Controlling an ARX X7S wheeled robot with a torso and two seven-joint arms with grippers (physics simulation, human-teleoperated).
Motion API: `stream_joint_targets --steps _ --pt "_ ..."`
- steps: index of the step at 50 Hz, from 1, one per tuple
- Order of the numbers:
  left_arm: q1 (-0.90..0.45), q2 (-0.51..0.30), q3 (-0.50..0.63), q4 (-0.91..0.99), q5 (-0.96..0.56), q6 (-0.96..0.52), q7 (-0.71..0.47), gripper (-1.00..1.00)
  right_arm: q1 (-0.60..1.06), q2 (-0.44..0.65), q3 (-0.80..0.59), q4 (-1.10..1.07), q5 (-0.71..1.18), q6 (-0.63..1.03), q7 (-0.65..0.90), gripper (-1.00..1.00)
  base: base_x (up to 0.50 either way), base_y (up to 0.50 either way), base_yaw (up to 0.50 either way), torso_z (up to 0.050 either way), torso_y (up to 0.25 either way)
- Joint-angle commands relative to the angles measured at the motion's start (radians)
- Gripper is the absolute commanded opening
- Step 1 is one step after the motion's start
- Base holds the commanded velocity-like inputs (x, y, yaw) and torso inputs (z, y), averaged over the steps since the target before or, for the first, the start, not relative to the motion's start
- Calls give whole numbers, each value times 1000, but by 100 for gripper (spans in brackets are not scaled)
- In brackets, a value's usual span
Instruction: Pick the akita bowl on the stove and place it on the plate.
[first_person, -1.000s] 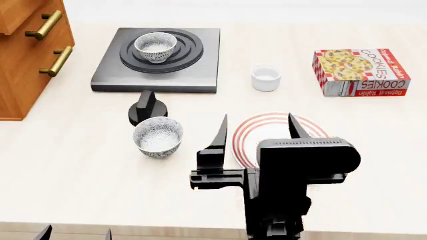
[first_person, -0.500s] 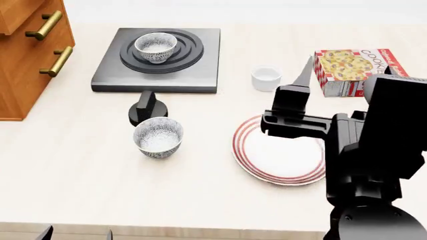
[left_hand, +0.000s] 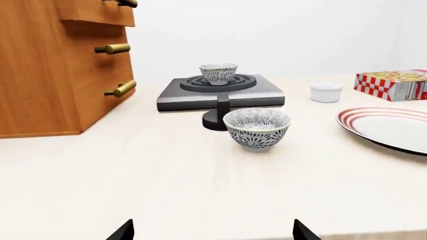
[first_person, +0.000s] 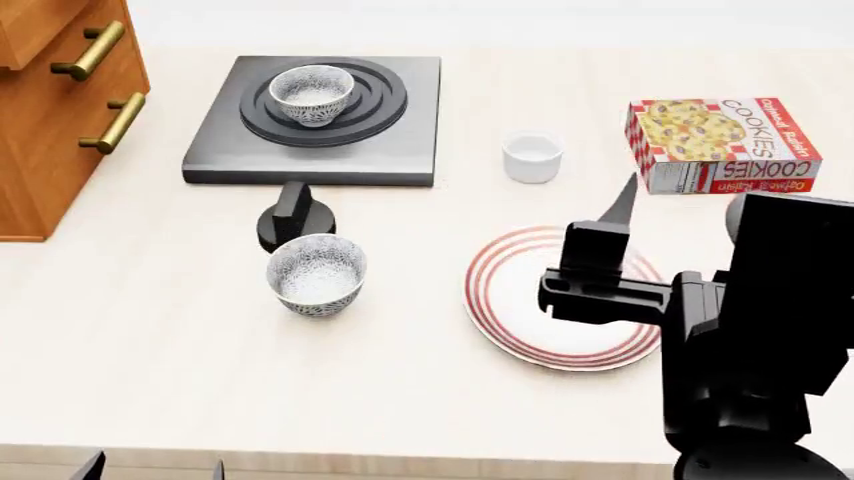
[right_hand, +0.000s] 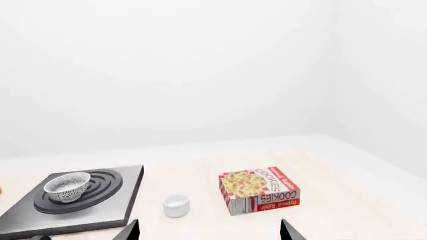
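Ahead of the left gripper (left_hand: 210, 231), in the left wrist view, only two dark fingertips are showing at the frame's edge, set well apart with nothing between them. The nearest thing in front is a second patterned bowl (left_hand: 257, 128) sitting on the pale surface (left_hand: 133, 170), with the black knob (left_hand: 217, 116) just behind it. Farther on, the akita bowl (left_hand: 218, 73) is resting upright on the burner rings of the stove (left_hand: 220, 92). Off to one side, the plate (left_hand: 390, 127) is lying bare, with a white cup (left_hand: 326, 93) and the cookie box (left_hand: 393, 84) beyond it. A wooden drawer unit (left_hand: 50, 70) is standing on the other side.

From the head view, the right gripper (first_person: 603, 235) is hovering above the plate (first_person: 514, 300), one finger (first_person: 619, 200) pointing toward the cup (first_person: 533, 157). I cannot tell from here alone how its jaws are standing. The akita bowl (first_person: 311, 94) is well away from this gripper, across the surface on the stove (first_person: 400, 130).

Through the right wrist view, two fingertips are showing spread wide around the right gripper (right_hand: 210, 230), holding nothing. Ahead and to one side, the akita bowl (right_hand: 67, 186) is sitting on the stove (right_hand: 100, 210).

Nothing of the task looks done: the bowl is ungrasped and the plate is waiting. Reaching, gripping, lifting, carrying and setting down all remain.
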Motion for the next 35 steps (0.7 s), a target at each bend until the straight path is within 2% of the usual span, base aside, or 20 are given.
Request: stream_joint_targets --steps 1,18,21,25,27,28,32,35 --pt "2 11 -14 2 3 -8 13 100 -9 -7 9 0 -12 5 -19 100 0 0 0 0 0" --pt "-7 -6 10 19 12 -16 -1 100 -7 -3 9 -5 1 6 -13 100 0 0 0 0 0" --pt "-18 -14 14 69 7 -71 0 100 -12 -2 7 0 2 -3 -15 100 0 0 0 0 0" --pt "-52 -35 24 150 83 -91 -40 100 -14 0 7 1 4 -7 -14 100 0 0 0 0 0" --pt "-83 -45 21 259 71 -193 -28 100 -13 1 8 2 6 -7 -14 100 0 0 0 0 0" --pt "-83 -45 21 262 70 -196 -28 100 -9 1 8 0 7 -3 -13 100 0 0 0 0 0" --pt "-178 -49 21 424 55 -408 -17 100 -12 3 9 -3 10 -2 -12 100 0 0 0 0 0" --pt "-232 -45 23 459 48 -493 -14 100 -12 4 8 -4 12 -1 -10 100 0 0 0 0 0"
